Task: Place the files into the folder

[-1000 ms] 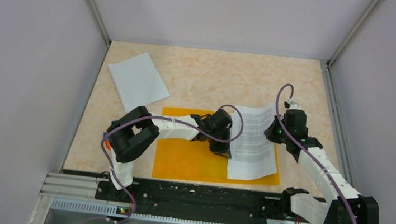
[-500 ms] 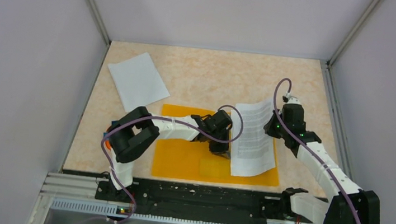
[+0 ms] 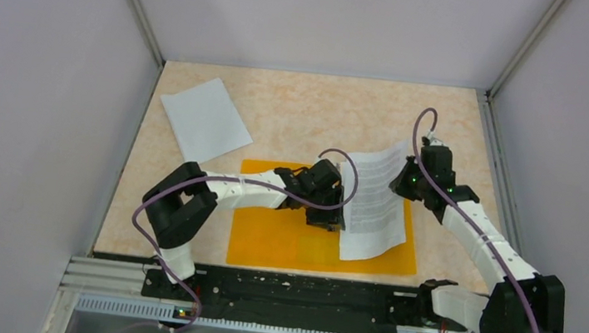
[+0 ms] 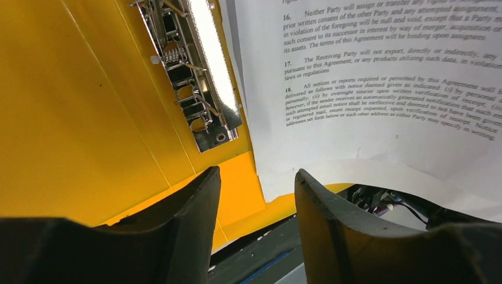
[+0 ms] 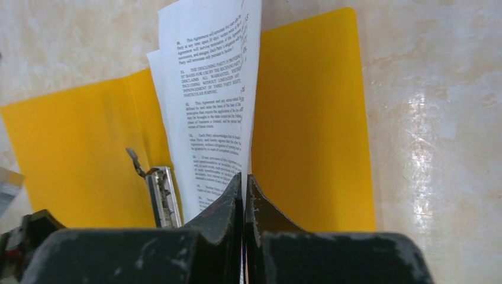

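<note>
Two wrist views alone show folder (image 4: 71, 118) clip (image 4: 198, 77) | right hand (image 5: 244, 177) pinches printed sheet (image 5: 207, 106) | left hand (image 4: 257, 174) spread

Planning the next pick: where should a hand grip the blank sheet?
The blank sheet lies flat on the table, so only an edge can be pinched; probably take its corner nearest the folder, coming from that side.

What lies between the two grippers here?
The printed sheet, pinched at its edge by the right gripper and bowed over the open folder, beside the open left gripper; the top view shows it.
</note>
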`<state>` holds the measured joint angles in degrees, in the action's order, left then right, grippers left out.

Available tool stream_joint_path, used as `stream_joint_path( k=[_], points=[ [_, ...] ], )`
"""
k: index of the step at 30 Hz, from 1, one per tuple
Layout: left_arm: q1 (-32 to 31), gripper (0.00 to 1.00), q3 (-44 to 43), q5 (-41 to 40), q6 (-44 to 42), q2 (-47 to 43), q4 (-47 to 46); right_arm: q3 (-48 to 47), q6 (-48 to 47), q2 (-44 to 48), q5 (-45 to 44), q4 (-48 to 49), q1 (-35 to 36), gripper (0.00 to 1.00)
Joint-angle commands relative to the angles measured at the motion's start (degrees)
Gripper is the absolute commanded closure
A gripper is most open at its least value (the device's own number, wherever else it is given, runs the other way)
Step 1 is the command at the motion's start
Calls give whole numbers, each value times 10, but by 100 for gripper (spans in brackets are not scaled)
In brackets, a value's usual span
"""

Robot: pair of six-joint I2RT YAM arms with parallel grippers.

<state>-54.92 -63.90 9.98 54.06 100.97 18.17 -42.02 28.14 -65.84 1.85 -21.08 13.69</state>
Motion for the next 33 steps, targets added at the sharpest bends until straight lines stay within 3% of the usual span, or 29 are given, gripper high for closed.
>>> stream_joint_path(
  k=[1,6,11,15,23,33],
  points=[
    [-2,43,17,15,0,-19,-30,-35,32,-4,37,-13,-16,100],
    [2,43,18,-9,-1,-19,-8,-20,57,-7,77,-8,-43,100],
    [7,52,24,-84,5,-40,46,-15,80,-26,96,8,-57,100],
    [15,65,33,-145,14,-53,88,-12,108,-49,130,34,-70,100],
    [24,100,34,-174,20,-28,130,-11,160,-69,167,68,-111,100],
    [24,100,18,-172,23,10,142,6,201,-92,200,108,-151,100]
  ],
)
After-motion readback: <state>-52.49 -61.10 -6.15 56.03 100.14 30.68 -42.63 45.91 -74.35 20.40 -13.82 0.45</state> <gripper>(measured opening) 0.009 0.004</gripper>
